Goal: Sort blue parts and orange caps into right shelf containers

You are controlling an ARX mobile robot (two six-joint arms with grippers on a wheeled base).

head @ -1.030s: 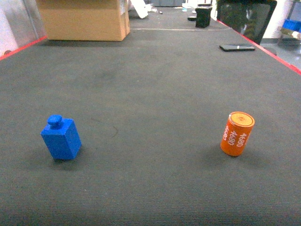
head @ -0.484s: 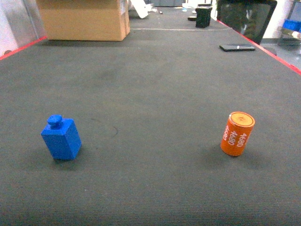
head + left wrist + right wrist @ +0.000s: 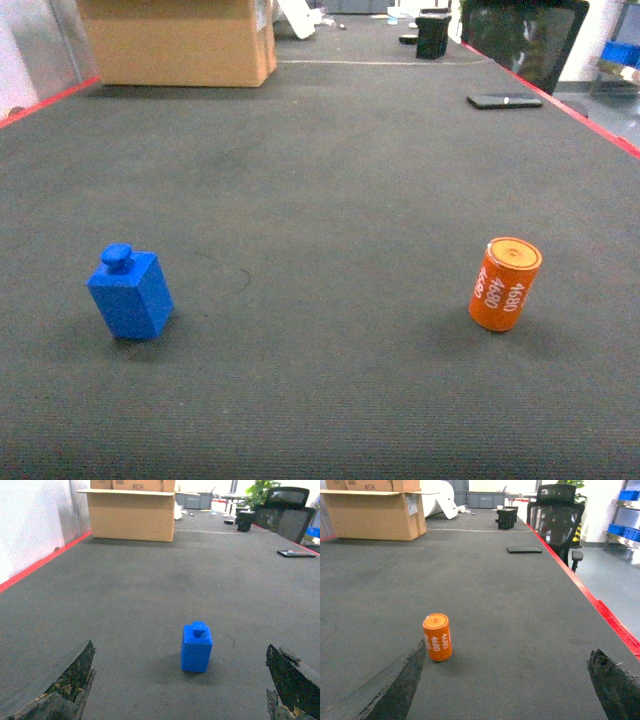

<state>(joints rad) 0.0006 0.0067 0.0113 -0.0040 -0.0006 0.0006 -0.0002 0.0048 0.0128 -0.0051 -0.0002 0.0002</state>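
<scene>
No change vs the earlier head frames: blue part (image 3: 130,295) and orange cap (image 3: 505,284) sit in the same spots, nothing moved.

Blue part stands on the left of the grey counter (image 3: 320,180), tilted a bit in the head view, knob on top. Orange cap stands on end on the right, "4680" on its side, well apart from the blue part.

Left gripper (image 3: 180,690): fingers (image 3: 70,680) spread wide, blue part ahead between them, not touched. Right gripper (image 3: 512,690): fingers (image 3: 400,680) also spread wide, holding nothing; cap just ahead of the left finger.

Far end: cardboard box (image 3: 180,40), black phone (image 3: 504,101), black office chair (image 3: 555,517) at the right edge. Nothing stands between fingers and parts.
</scene>
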